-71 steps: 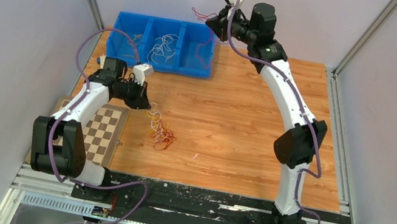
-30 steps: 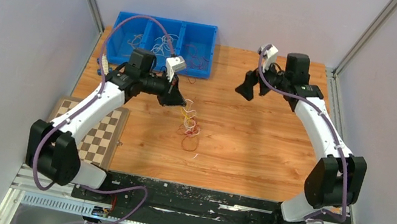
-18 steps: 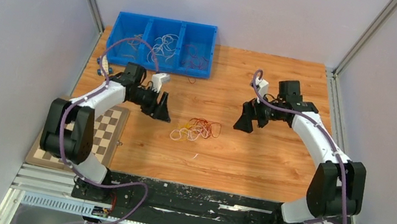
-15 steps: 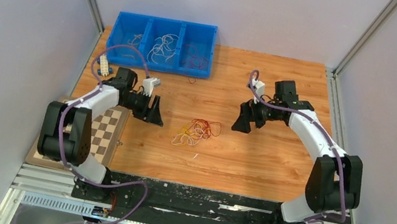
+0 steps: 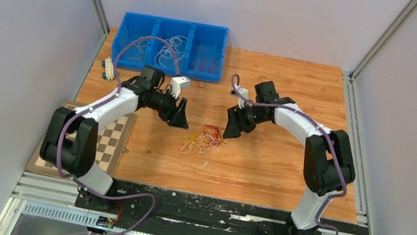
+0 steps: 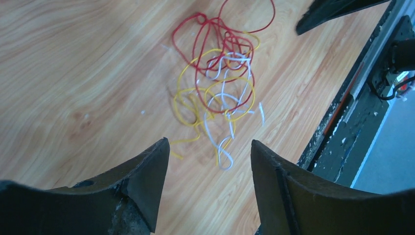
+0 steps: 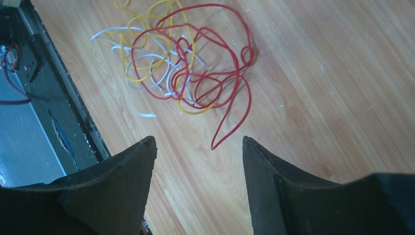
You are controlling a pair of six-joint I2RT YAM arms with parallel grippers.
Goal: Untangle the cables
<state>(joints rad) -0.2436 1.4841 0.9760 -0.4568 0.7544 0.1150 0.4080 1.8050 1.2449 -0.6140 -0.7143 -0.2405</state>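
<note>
Red, yellow cables [image 5: 205, 137] between hands [image 5: 178, 117] [image 5: 232, 128], apparently untouched

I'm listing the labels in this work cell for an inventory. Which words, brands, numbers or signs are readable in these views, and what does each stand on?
None: no view shows any readable text.
The blue bin, the checkered board, the table and the cables show no visible lettering, numbers or signs.

Cables [image 5: 205, 139] on table [image 5: 273, 174]; between left hand [image 5: 179, 119], right hand [image 5: 230, 130]
</note>
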